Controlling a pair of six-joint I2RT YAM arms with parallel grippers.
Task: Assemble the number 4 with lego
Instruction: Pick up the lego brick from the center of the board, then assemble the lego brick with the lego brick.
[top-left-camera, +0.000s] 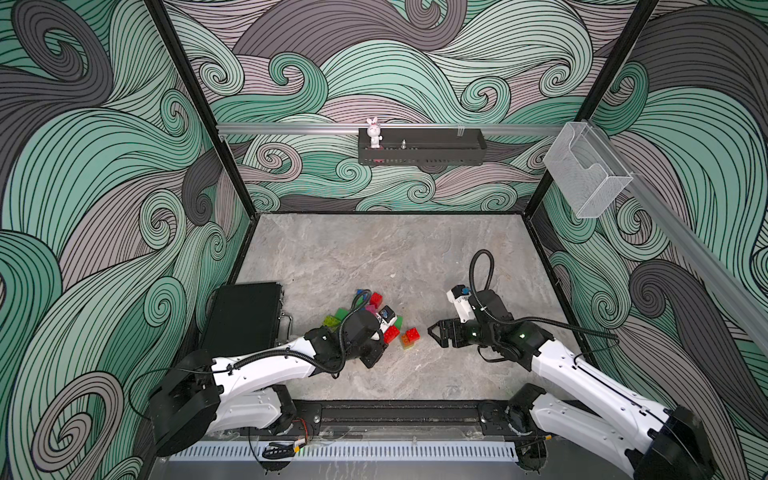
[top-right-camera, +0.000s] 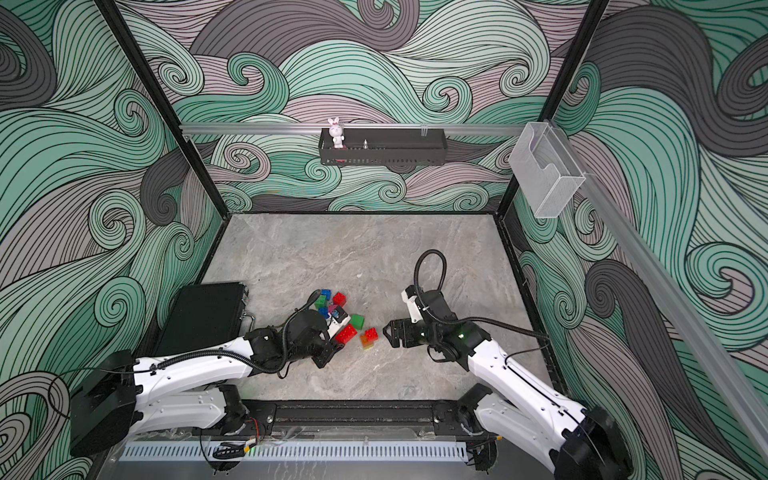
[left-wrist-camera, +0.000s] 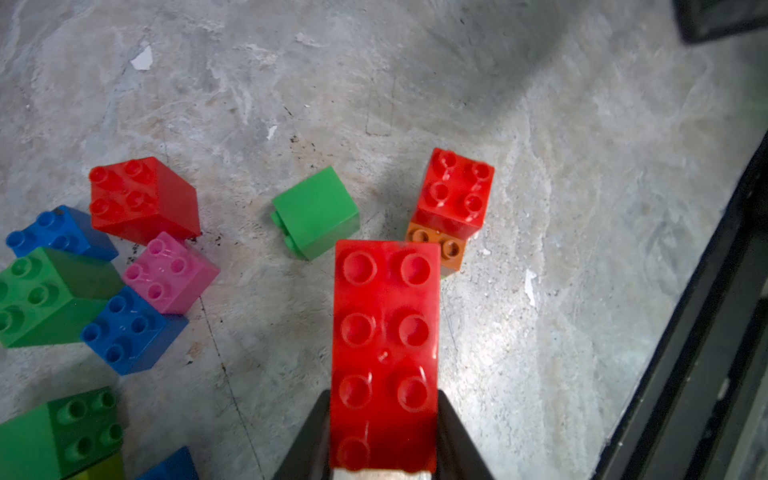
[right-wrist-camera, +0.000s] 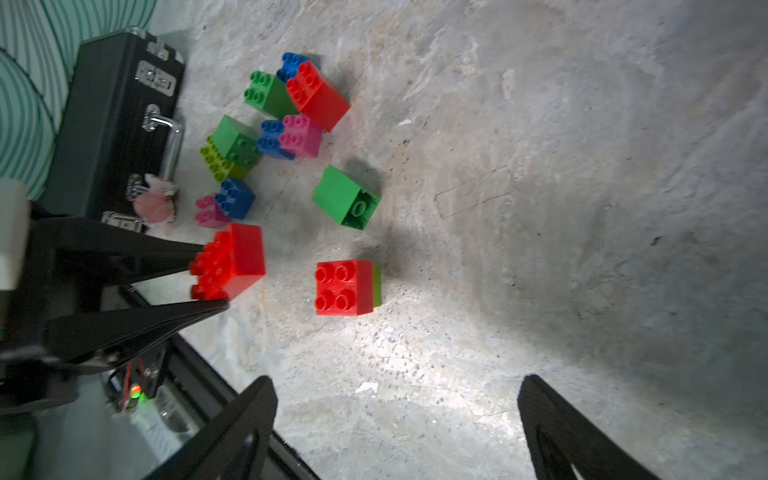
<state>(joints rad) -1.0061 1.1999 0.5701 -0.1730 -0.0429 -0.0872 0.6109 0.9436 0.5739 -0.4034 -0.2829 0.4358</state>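
My left gripper (left-wrist-camera: 384, 397) is shut on a long red lego brick (left-wrist-camera: 384, 332), gripping its two long sides; the right wrist view shows that brick (right-wrist-camera: 239, 262) between the black fingers, studs turned sideways. Just past its far end stands a small stack (left-wrist-camera: 455, 195): a red square brick on a brown-orange one, with lime showing beneath (right-wrist-camera: 377, 286). A green brick (left-wrist-camera: 316, 212) lies on its side nearby. More loose lego, red, blue, green, pink and lime (right-wrist-camera: 274, 120), is clustered beyond. My right gripper (right-wrist-camera: 397, 380) hangs open and empty, right of the stack (top-left-camera: 411, 336).
A black case with a metal handle (top-left-camera: 245, 318) lies left of the bricks, with a pink-and-white figurine (right-wrist-camera: 156, 199) against it. The black frame rail (left-wrist-camera: 685, 353) runs along the table's front edge. A shelf with a bunny (top-left-camera: 374, 133) hangs on the back wall.
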